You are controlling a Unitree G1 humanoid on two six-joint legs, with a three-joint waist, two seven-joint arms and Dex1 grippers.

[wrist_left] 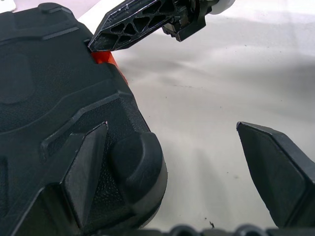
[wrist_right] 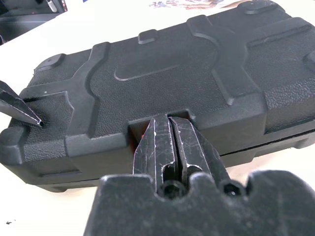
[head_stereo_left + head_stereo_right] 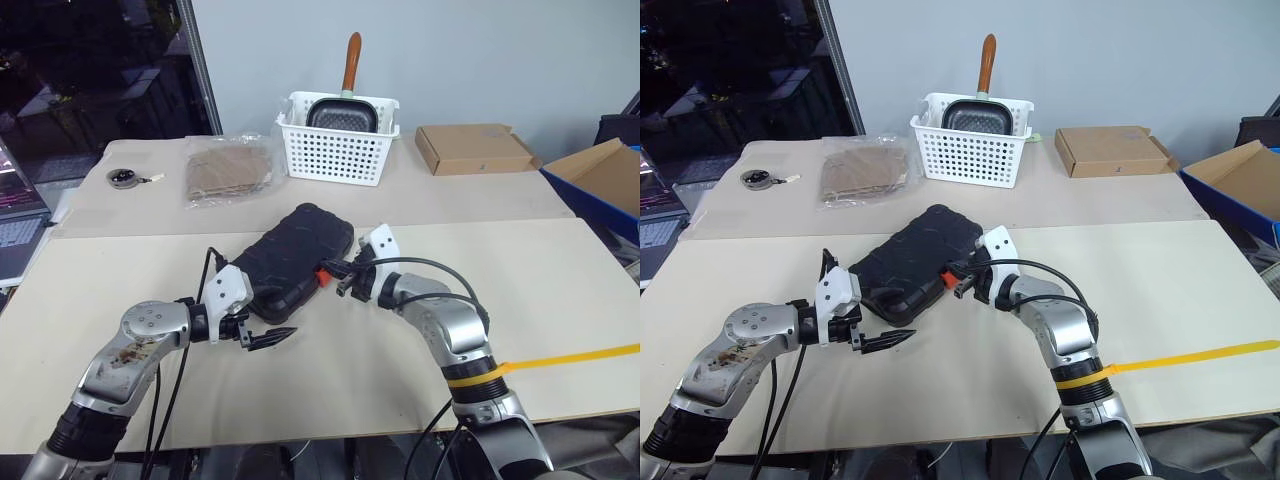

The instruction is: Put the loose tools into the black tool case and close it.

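Right end effector [image 2: 170,147], fingers together, presses the orange latch [image 3: 323,276] of the flat black plastic case [image 3: 290,260]; left end effector [image 3: 262,338] gapes apart. A slip could skid the case.

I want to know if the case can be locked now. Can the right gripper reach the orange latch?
Probably yes. The right gripper, fingers shut, has its tips at the orange latch on the closed black tool case, with nothing between them. The open left gripper stands at a near corner.

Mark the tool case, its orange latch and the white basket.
tool case [image 3: 290,255]: left eye view, middle of the closed lid.
orange latch [image 3: 323,277]: left eye view, tab on the case's edge.
white basket [image 3: 335,152]: left eye view, perforated front wall.
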